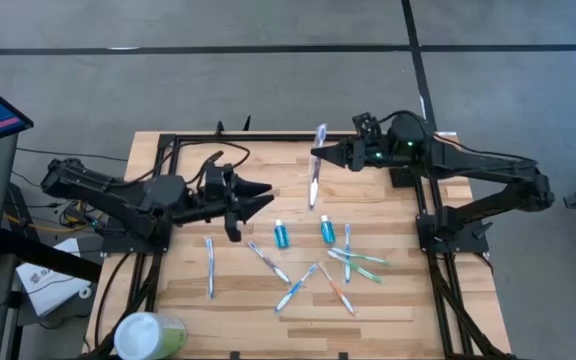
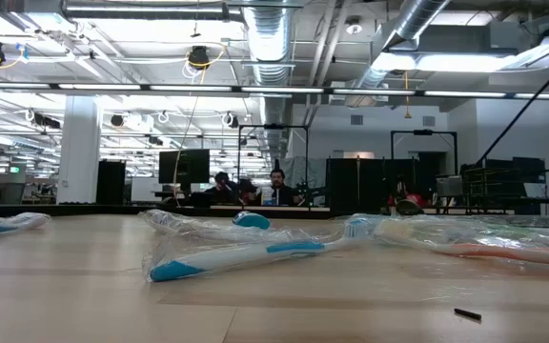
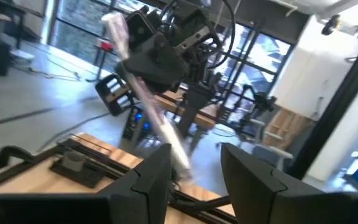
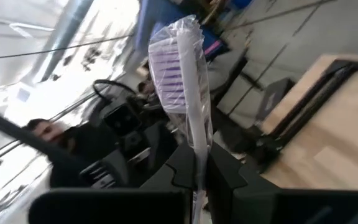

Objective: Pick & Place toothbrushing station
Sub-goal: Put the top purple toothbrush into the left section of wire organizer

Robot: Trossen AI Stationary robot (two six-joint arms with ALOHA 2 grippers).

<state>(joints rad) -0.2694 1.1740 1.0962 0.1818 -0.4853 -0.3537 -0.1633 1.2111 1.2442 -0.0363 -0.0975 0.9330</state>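
Observation:
My right gripper (image 1: 318, 156) hangs above the table's far middle, shut on a toothbrush with purple bristles in a clear wrapper (image 4: 178, 68). My left gripper (image 1: 264, 194) faces it from the left, a short way off. It is open, and nothing shows between its fingers (image 3: 194, 180). The left wrist view shows the wrapped toothbrush (image 3: 146, 99) ahead of those fingers. A small dark shape (image 1: 233, 228) hangs just under my left gripper; it is part of the arm. Neither gripper appears in the low view. My right gripper pinches the wrapped toothbrush's handle (image 4: 199, 154) between its two fingers, a little below the bristle head. The fingers reach in level from the table's right and lie across the brush. The brush is lifted clear and tilted, its head end (image 1: 321, 130) toward the far edge.
Several wrapped toothbrushes (image 1: 298, 285) lie scattered on the table's near middle, one apart at the left (image 1: 209, 265). Two small teal tubes (image 1: 281, 235) (image 1: 327, 232) stand among them. A pale-green cup (image 1: 148, 335) sits at the near left corner. People sit in the room behind (image 2: 276, 186).

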